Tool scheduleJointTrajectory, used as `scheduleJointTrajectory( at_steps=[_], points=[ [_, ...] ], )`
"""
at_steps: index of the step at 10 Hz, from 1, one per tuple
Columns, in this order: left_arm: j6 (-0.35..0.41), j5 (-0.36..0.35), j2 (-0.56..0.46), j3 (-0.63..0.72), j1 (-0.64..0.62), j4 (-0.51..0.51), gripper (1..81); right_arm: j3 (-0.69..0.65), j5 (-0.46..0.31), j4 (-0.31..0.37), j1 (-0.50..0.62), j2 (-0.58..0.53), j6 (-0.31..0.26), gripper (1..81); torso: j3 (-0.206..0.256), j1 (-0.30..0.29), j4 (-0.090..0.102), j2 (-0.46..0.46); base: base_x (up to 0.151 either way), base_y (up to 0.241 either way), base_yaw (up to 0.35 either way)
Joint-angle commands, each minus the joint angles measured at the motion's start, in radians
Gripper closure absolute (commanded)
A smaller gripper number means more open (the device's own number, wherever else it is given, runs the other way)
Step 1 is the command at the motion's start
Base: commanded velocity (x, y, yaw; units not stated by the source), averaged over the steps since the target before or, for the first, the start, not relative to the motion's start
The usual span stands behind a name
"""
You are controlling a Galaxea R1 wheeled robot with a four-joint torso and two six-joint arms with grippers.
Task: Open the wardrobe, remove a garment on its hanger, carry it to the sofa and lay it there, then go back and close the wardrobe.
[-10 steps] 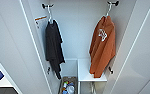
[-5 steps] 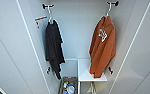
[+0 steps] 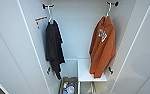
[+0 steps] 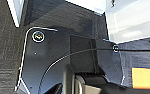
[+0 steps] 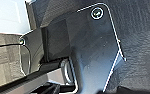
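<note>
**Wardrobe open, hoodie on its hook**

You face the open wardrobe (image 3: 76,30). The orange hoodie (image 3: 103,47) hangs on its hanger (image 3: 108,11) at the right, above a white shelf (image 3: 87,72); a black shirt (image 3: 54,47) hangs at the left. Whether your grippers are open or closed cannot be told.

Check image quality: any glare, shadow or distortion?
Head view: even light, soft focus; wide-angle slants the white wardrobe walls, burnt-orange hooded sweatshirt casts little shadow. Left wrist view: bright washed-out white panel. Right wrist view: dim, blurred.
</note>
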Motion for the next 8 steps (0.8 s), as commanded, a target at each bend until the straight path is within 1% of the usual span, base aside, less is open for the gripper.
scheduleJointTrajectory(
  at_steps=[1, 2, 3, 5, 6, 7, 8],
  points=[
    [0.007, 0.049, 0.05, -0.052, 0.013, 0.092, 1.0, -0.143, -0.029, -0.005, -0.03, 0.12, -0.126, 1.0, 0.0, 0.0, 0.0, 0.0, 0.0, 0.0, 0.0],
    [0.006, 0.049, 0.083, -0.09, 0.029, 0.118, 1.0, -0.174, -0.026, -0.003, -0.052, 0.155, -0.171, 1.0, 0.0, 0.0, 0.0, 0.0, 0.0, 0.0, 0.0],
    [0.006, 0.059, 0.126, -0.154, 0.046, 0.118, 1.0, -0.201, -0.035, -0.003, -0.061, 0.186, -0.18, 1.0, 0.0, 0.0, 0.0, 0.0, 0.0, 0.0, 0.0],
    [-0.002, 0.196, 0.209, -0.269, 0.049, 0.106, 1.0, -0.217, -0.042, 0.0, -0.084, 0.226, -0.178, 1.0, 0.001, 0.0, 0.0, 0.0, 0.0, 0.0, 0.0],
    [-0.005, 0.262, 0.243, -0.319, 0.049, 0.105, 1.0, -0.231, -0.058, 0.013, -0.087, 0.238, -0.175, 1.0, 0.001, 0.0, 0.0, 0.0, 0.0, 0.0, 0.0],
    [-0.019, 0.323, 0.266, -0.354, 0.049, 0.08, 1.0, -0.257, -0.076, 0.017, -0.084, 0.249, -0.168, 1.0, 0.001, -0.001, 0.0, -0.001, 0.0, 0.0, 0.0],
    [-0.022, 0.354, 0.28, -0.378, 0.049, 0.048, 1.0, -0.283, -0.084, 0.015, -0.087, 0.259, -0.168, 1.0, 0.001, -0.001, 0.0, -0.001, 0.0, 0.0, 0.0]
  ],
)
